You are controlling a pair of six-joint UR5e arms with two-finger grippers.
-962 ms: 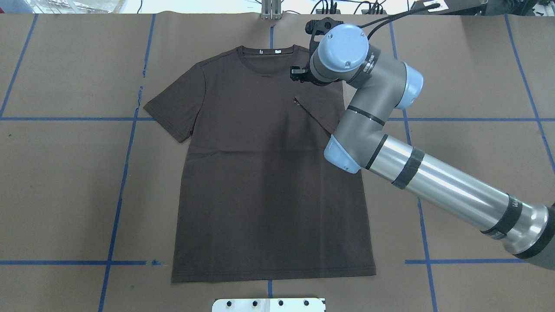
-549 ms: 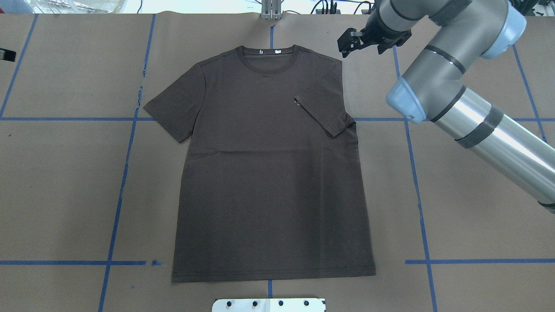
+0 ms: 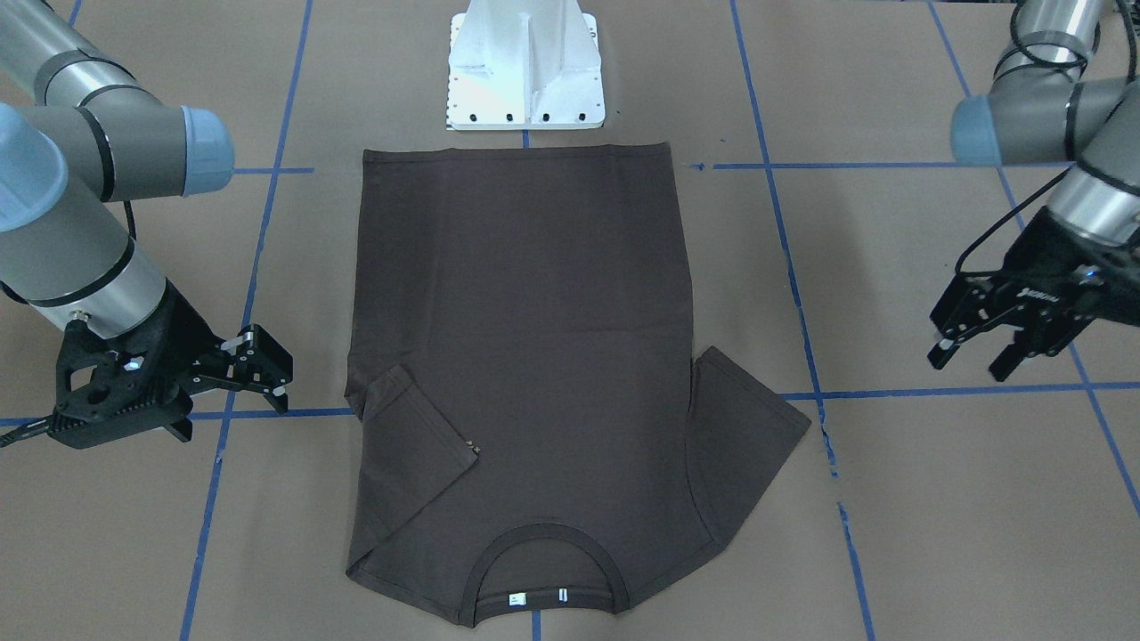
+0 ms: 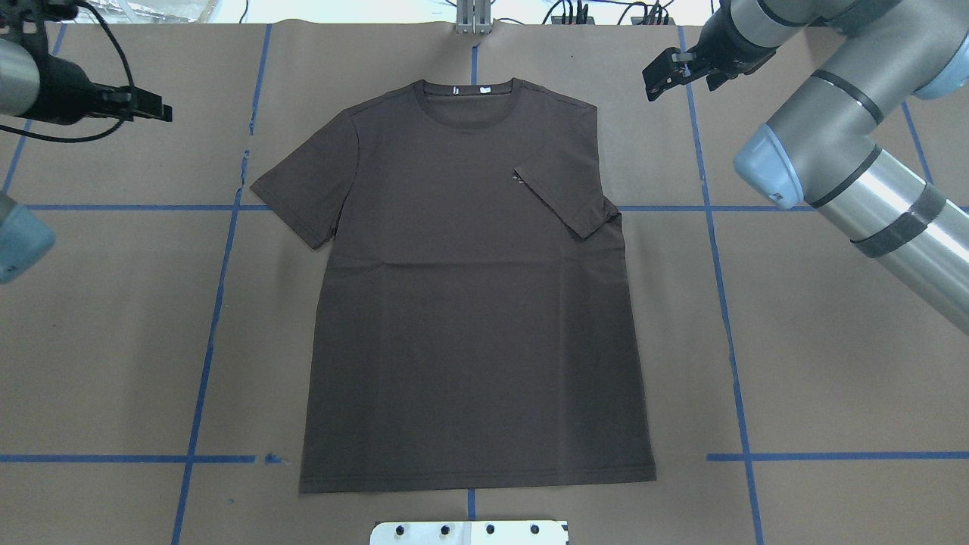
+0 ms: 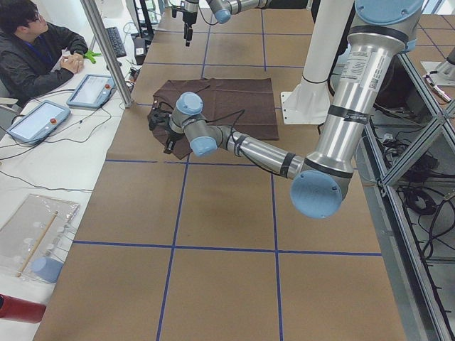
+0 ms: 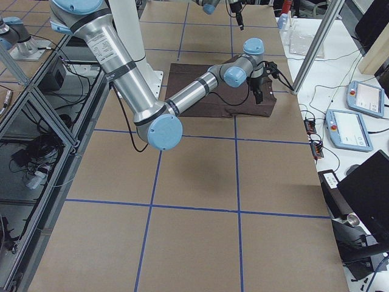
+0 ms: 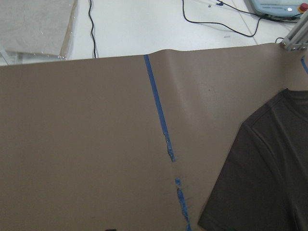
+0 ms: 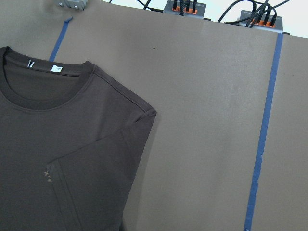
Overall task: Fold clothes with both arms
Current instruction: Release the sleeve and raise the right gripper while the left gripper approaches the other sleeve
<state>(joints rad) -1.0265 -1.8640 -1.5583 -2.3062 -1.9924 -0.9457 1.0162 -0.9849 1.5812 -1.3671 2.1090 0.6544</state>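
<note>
Brown paper covers the counter (image 4: 113, 341), crossed by blue tape lines (image 4: 208, 341). At the left edge we see the left arm (image 4: 30, 87) hovering over bare paper, well apart from the cloth, its jaws apart and holding nothing. In the middle a dark brown T-shirt (image 4: 469, 318) lies flat, collar (image 4: 467, 110) away from the robot, left sleeve (image 4: 303, 189) spread out, right sleeve (image 4: 564, 189) folded in across the chest. At the right, the right arm (image 4: 833, 144) hangs near the shoulder, jaws apart and empty.
</note>
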